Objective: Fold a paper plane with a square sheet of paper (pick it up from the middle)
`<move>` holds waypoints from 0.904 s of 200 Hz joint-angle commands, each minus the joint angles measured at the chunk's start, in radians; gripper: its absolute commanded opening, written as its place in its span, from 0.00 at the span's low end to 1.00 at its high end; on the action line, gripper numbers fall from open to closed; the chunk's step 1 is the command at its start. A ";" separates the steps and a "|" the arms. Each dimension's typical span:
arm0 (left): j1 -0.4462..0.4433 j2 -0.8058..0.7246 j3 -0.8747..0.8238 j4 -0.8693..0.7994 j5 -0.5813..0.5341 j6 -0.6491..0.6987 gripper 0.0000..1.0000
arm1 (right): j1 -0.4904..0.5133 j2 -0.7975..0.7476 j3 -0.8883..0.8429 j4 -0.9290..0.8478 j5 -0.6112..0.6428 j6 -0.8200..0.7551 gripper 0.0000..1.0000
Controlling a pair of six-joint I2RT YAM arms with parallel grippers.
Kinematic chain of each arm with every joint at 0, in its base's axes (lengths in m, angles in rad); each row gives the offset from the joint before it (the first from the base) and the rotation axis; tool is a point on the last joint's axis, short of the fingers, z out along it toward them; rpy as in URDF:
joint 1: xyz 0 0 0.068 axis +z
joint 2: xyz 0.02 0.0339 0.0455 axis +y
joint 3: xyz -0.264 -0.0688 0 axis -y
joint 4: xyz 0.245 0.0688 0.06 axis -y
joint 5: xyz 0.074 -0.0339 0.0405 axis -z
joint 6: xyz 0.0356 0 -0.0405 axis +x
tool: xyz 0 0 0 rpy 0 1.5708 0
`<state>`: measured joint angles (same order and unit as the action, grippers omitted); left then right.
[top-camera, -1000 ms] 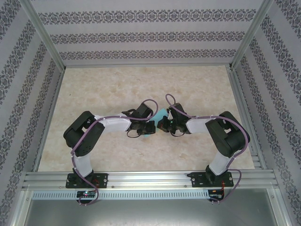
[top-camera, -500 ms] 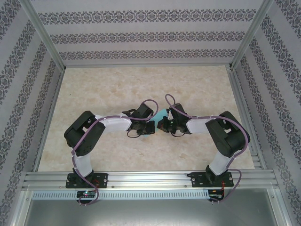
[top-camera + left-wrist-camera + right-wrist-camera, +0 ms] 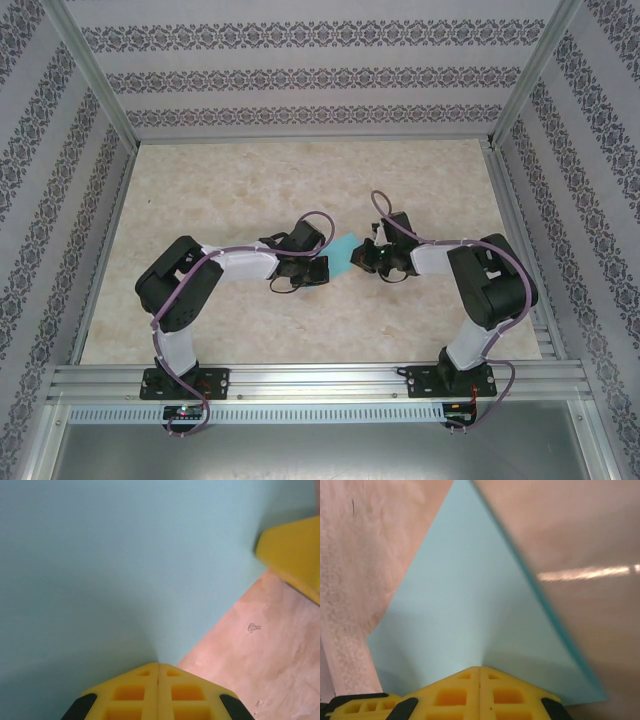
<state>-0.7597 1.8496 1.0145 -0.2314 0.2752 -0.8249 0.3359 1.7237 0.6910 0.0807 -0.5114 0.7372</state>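
The square sheet of paper (image 3: 345, 250) is turquoise and spans the short gap between my two grippers over the middle of the table. My left gripper (image 3: 322, 268) is shut, its yellow fingertips (image 3: 145, 672) pressed together on the paper (image 3: 100, 570) close to one slanting edge. My right gripper (image 3: 365, 258) is shut on the opposite side. From its tip (image 3: 480, 668) the paper (image 3: 470, 605) runs out as a long pointed triangle with a soft crease. One yellow finger (image 3: 295, 555) of the right gripper shows at the upper right of the left wrist view.
The beige marbled table (image 3: 250, 180) lies bare around the grippers. Patterned walls and aluminium posts (image 3: 95, 75) close in the back and sides. A metal rail (image 3: 320, 380) carrying both arm bases runs along the near edge.
My right gripper has drawn away to the right along the paper, so more turquoise shows between the two grippers. The left arm has barely moved.
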 commanded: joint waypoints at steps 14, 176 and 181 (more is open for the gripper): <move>0.005 0.031 -0.056 -0.131 -0.051 -0.019 0.06 | -0.096 0.008 -0.030 -0.037 0.128 -0.051 0.00; 0.005 0.025 -0.033 -0.112 -0.041 -0.010 0.05 | 0.081 -0.174 -0.045 -0.003 0.113 0.037 0.00; 0.005 0.025 -0.033 -0.113 -0.040 -0.008 0.05 | 0.090 -0.158 -0.037 0.004 0.113 0.043 0.00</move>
<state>-0.7597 1.8484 1.0126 -0.2276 0.2752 -0.8288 0.3836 1.5043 0.6342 0.0513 -0.4194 0.7353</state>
